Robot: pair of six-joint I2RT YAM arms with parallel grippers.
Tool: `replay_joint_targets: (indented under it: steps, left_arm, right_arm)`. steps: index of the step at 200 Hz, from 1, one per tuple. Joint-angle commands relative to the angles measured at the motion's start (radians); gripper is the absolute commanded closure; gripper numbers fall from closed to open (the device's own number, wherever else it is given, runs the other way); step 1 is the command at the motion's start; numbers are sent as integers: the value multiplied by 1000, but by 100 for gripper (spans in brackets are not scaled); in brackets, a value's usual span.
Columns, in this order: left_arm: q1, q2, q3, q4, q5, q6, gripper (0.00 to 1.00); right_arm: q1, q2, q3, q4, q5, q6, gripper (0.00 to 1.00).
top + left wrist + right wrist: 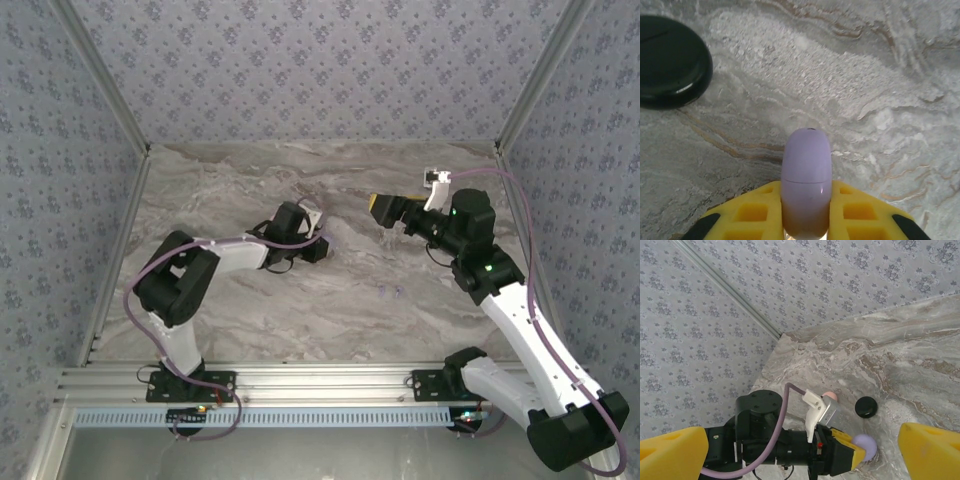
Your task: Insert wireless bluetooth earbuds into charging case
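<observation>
My left gripper (806, 202) is shut on a closed lavender charging case (806, 175), held on edge between the yellow fingers just above the marble. From above, that gripper (325, 247) sits mid-table. The right wrist view shows the same lavender case (866, 446) at the left gripper's tip. Two tiny lavender earbuds (384, 292) lie on the table to the near right of it. My right gripper (383, 208) hovers raised and open, with its yellow fingers (675, 454) wide apart and nothing between them.
A closed black round case (670, 60) lies on the marble just beyond the left gripper, also seen as the black case (866, 406). A pinkish case (830, 396) peeks out behind the left wrist camera. Patterned walls enclose the marble table (250, 320).
</observation>
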Motion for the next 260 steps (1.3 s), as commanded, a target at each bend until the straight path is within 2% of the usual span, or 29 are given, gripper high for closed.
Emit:
replay_joint_targets:
  steps: [1, 56, 110, 144, 170, 187, 216, 260]
  left_arm:
    - [-2, 26, 41, -51, -35, -11, 72]
    - [3, 0, 35, -85, -51, -5, 55]
    - [55, -255, -12, -126, -55, 20, 42]
    - [148, -447, -68, -152, -61, 7, 36]
    - [249, -592, -134, -162, -75, -44, 30]
    - [321, -676, -177, -180, -82, -84, 27]
    - [421, -782, -236, -244, -92, -107, 23]
    - [511, -894, -311, -306, -115, -118, 18]
  right_arm:
    - [-6, 6, 17, -20, 11, -10, 0]
    - [11, 23, 21, -64, 17, -67, 0]
    - [152, 150, 99, -212, 197, -221, 0]
    - [268, 334, 189, -276, 285, -318, 0]
    - [345, 525, 346, -364, 339, -379, 0]
    - [395, 644, 414, -378, 420, -412, 0]
    - [437, 845, 566, -431, 422, -463, 0]
    - [499, 1085, 735, -457, 384, -439, 3]
